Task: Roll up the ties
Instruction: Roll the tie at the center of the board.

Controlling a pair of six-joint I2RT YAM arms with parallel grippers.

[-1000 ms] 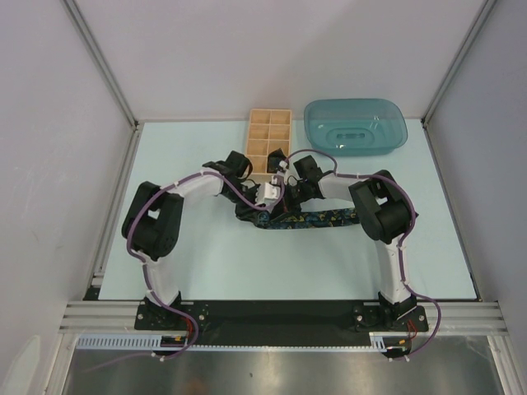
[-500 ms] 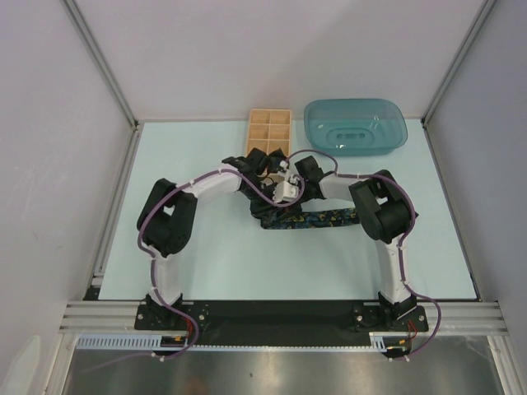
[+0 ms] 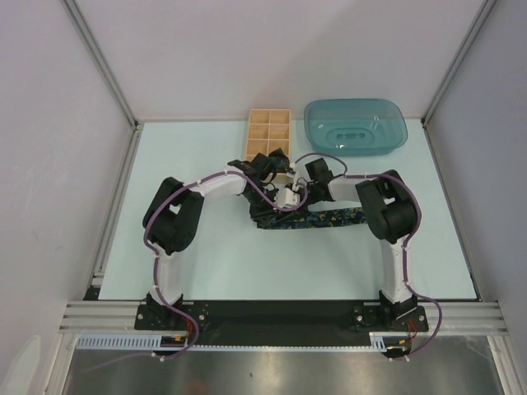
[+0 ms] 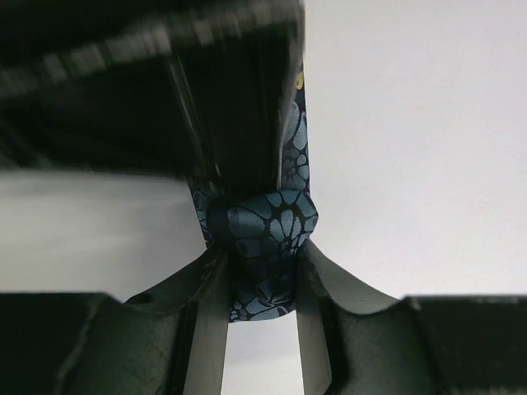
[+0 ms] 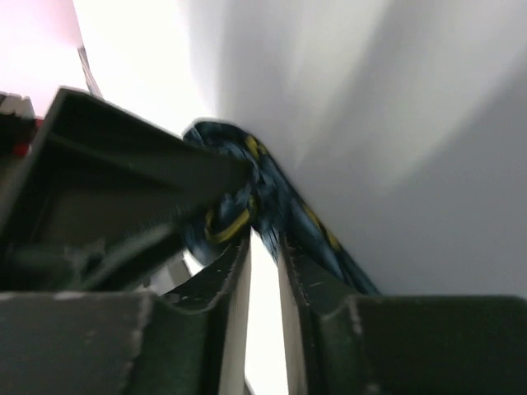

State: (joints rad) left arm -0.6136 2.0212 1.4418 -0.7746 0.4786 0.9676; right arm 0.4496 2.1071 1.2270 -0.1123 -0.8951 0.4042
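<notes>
One dark navy tie with a blue-yellow pattern lies across the middle of the table, its left end gathered into a bunch. My left gripper is over that bunch. In the left wrist view its fingers are shut on a small rolled fold of the tie. My right gripper is right beside it. In the right wrist view the narrow jaws pinch the tie at its edge, with the left gripper's dark body blurred close on the left. Another dark tie sits rolled in the wooden box.
A compartmented wooden box stands just behind the grippers. A teal plastic tray lies open side up at the back right. Both arms' elbows stick out to the sides of the table.
My left arm has swung right and closer to the right gripper. The tie's left end has been drawn rightward into a tighter bunch. The right gripper has shifted slightly right.
</notes>
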